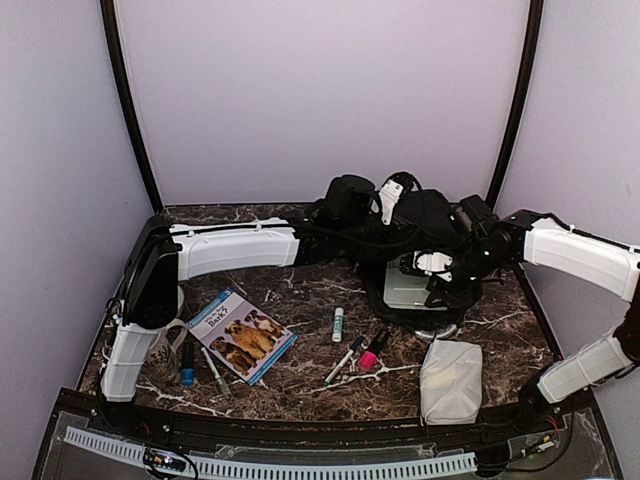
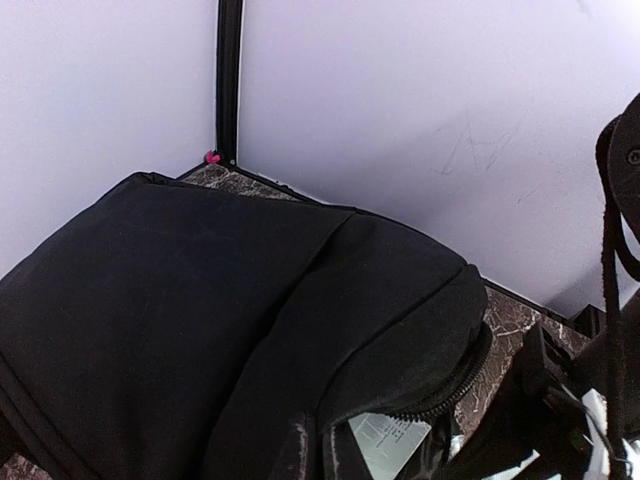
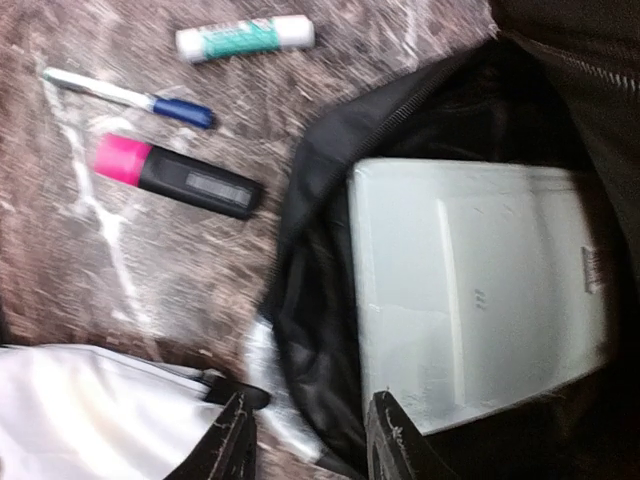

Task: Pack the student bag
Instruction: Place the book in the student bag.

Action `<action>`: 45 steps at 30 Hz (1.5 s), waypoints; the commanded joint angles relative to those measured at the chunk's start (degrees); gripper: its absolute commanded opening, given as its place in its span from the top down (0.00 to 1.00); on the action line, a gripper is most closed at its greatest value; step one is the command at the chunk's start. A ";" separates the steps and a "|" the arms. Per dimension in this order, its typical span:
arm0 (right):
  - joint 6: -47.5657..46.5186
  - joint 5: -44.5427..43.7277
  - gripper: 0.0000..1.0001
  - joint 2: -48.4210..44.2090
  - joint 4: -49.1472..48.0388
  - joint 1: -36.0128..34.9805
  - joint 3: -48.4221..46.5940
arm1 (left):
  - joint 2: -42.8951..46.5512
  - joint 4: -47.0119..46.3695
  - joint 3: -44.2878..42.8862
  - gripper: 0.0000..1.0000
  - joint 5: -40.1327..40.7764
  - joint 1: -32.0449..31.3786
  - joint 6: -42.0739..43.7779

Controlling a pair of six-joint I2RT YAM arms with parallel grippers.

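Pouch (image 1: pixel 452 380) and highlighter (image 3: pixel 180 178) lie loose nearest me, just short of the bag (image 2: pixel 200 300), which sits mid-table toward the back wall, its mouth facing me and a white box (image 3: pixel 470 300) inside. Right claw (image 3: pixel 310 440) is above the open mouth, jaws half apart with nothing between them, so I'd pinch only the near lip and lift gently to widen the mouth. Left claw (image 1: pixel 348 200) is closed at the bag's far top, fingers hidden; I'd hold it steady as an anchor.
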State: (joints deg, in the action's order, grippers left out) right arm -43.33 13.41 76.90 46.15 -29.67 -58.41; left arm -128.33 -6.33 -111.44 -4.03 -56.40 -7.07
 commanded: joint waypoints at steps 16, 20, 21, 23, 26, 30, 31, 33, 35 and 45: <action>-11.48 -15.97 0.39 9.20 -13.18 -0.83 2.73 | 7.14 -0.79 -1.63 1.00 -3.79 0.50 -1.25; -11.67 -16.50 0.40 11.23 -14.51 -0.78 2.95 | 7.13 -0.80 -1.66 1.00 -4.17 0.50 -1.42; -11.56 -16.62 0.41 11.89 -14.89 -0.81 2.88 | 7.13 -0.79 -1.60 1.00 -4.23 0.50 -1.45; -11.29 -16.57 0.41 12.78 -15.64 -0.76 2.70 | 7.13 -0.62 -1.65 1.00 -4.28 0.50 -1.44; -10.89 -17.61 0.43 13.91 -17.94 -0.81 2.56 | 7.14 -0.36 -1.54 1.00 -4.23 0.48 -1.33; -9.51 -23.25 0.51 16.32 -25.17 -0.66 2.61 | 7.13 -0.18 -1.32 1.00 -4.54 0.49 -1.71; -9.19 -24.52 0.52 16.83 -27.15 -0.55 2.45 | 7.13 -0.18 -1.14 1.00 -4.68 0.48 -1.85; -8.64 -26.35 0.54 17.76 -30.96 -0.36 2.26 | 7.13 -0.25 -0.88 1.00 -5.00 0.42 -2.10; -8.43 -27.40 0.56 18.99 -34.48 0.01 2.16 | 7.05 -0.38 -0.68 1.00 -5.27 0.42 -2.47; -5.38 -35.27 0.60 25.02 -52.72 0.49 2.99 | 6.87 0.51 -0.17 1.00 -6.75 0.33 -3.71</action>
State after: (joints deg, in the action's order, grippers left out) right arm -50.63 -16.73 100.07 6.37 -29.91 -55.88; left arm -127.48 -2.83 -111.33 -7.07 -54.87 -9.61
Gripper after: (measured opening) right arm 0.405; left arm 0.023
